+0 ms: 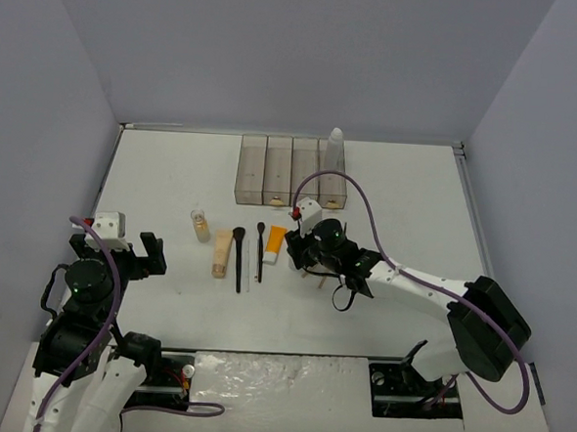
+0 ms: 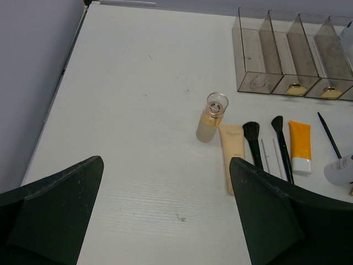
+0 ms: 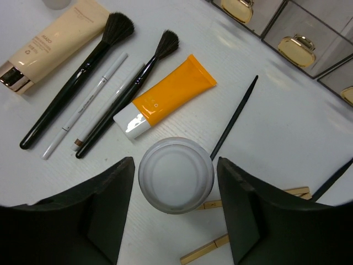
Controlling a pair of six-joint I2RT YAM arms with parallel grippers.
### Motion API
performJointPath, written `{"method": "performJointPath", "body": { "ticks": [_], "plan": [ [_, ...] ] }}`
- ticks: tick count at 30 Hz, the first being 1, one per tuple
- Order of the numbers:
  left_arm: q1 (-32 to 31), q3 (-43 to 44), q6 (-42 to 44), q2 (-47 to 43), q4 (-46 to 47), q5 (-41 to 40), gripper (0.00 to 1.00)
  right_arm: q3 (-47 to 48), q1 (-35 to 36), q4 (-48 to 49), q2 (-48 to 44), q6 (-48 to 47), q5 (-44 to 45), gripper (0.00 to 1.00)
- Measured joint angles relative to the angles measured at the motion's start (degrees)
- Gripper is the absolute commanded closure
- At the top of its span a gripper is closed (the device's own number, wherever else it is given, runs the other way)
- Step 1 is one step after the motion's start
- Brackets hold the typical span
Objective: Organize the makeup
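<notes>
The left gripper (image 1: pixel 141 255) hangs wide open and empty over the table's left side, well apart from the makeup. Right of it, in a row, come a small upright bottle (image 2: pixel 212 117), a beige tube (image 2: pixel 232 154), a big brush (image 2: pixel 253 144), two pale pencils (image 3: pixel 85 105), a small brush (image 2: pixel 281 146), an orange tube (image 2: pixel 300 144) and a thin black pencil (image 3: pixel 234 116), with the box (image 1: pixel 250 170) behind. The right gripper (image 1: pixel 301 251) straddles a white bottle (image 3: pixel 176 175) just beside the orange tube, its fingers (image 3: pixel 110 215) close on both sides; I cannot tell whether they pinch it, and tan sticks (image 3: pixel 205 248) lie next to it.
</notes>
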Motion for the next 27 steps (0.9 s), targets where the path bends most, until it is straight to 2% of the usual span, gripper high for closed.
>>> {"method": "performJointPath", "body": {
  "ticks": [5, 7, 12, 18, 22, 27],
  "plan": [
    [0.0, 0.0, 0.0, 0.07, -0.01, 0.04, 0.03, -0.54, 0.0, 1.24, -0.1, 0.22, 1.5, 0.93],
    [0.0, 0.0, 0.0, 0.09, 0.0, 0.1, 0.03, -0.55, 0.0, 0.94, -0.34, 0.15, 2.03, 0.99],
    [0.0, 0.0, 0.0, 0.32, 0.01, 0.24, 0.03, 1.53, -0.02, -3.82, -2.04, -0.63, 3.81, 1.0],
    [0.0, 0.0, 0.0, 0.48, -0.01, 0.35, 0.03, 14.63, -2.02, -10.65, -2.31, -2.23, 6.48, 1.0],
    [0.0, 0.0, 0.0, 0.57, 0.01, 0.42, 0.03, 23.03, -7.3, -11.62, -1.99, -2.44, 7.28, 1.0],
    [0.0, 0.0, 0.0, 0.65, 0.01, 0.4, 0.03, 31.37, -16.23, -11.81, 2.84, -2.4, 7.31, 1.0]
  ]
}}
